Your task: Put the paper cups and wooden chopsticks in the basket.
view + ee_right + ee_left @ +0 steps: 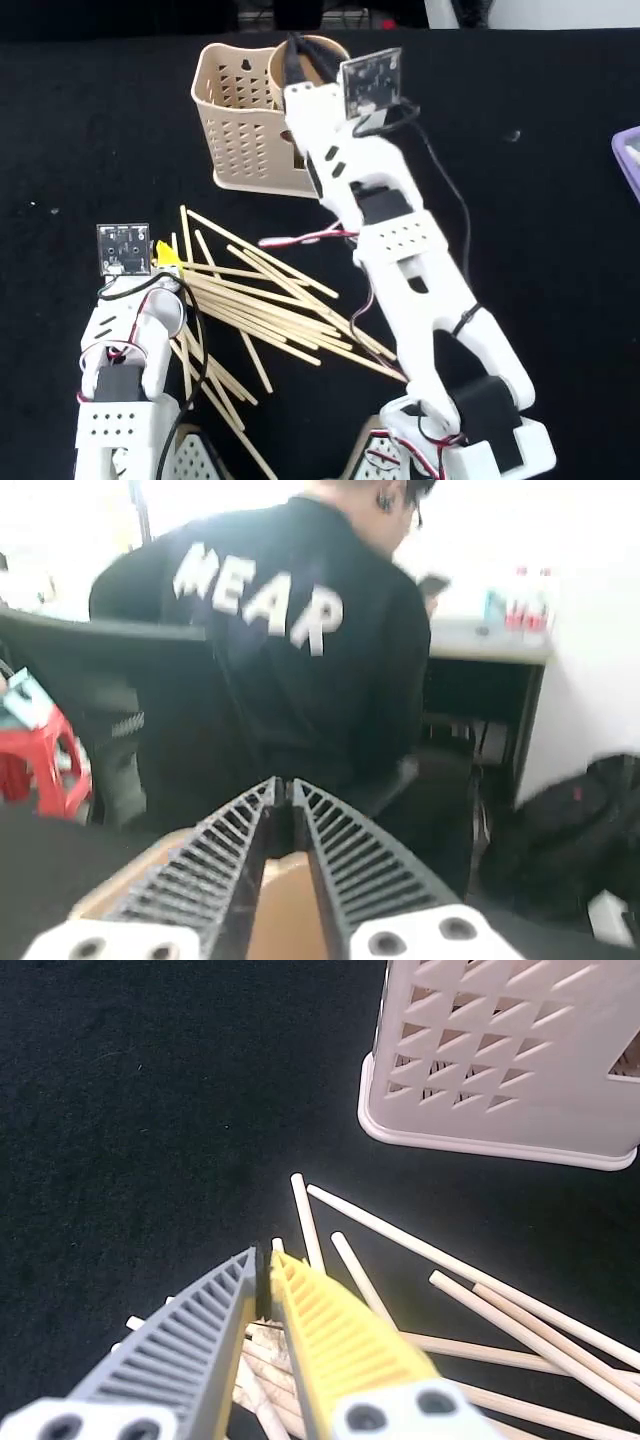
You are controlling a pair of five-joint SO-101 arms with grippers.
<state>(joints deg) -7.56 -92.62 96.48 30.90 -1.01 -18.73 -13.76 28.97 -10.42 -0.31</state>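
Black table (80, 120): right gripper (284, 783) shut above paper cup (283, 910) at basket (235, 130). Left gripper (263, 1254) fingers nearly together over chopsticks (270, 300) piled near basket; pinch unclear. Sticks probably light, stiff, roll-prone: grab mid-length. Cup crushable: grip rim gently.

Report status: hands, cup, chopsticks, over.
Right hand shut above paper cup at basket top. Left hand shut, low over loose chopsticks. Red cable hangs from the right arm.

The right arm (400, 240) hides most of the brown paper cup (322, 62); pale wooden chopsticks' (270, 300) ends run under the left arm (130, 340); a purple object (630, 160) is edge-cropped.
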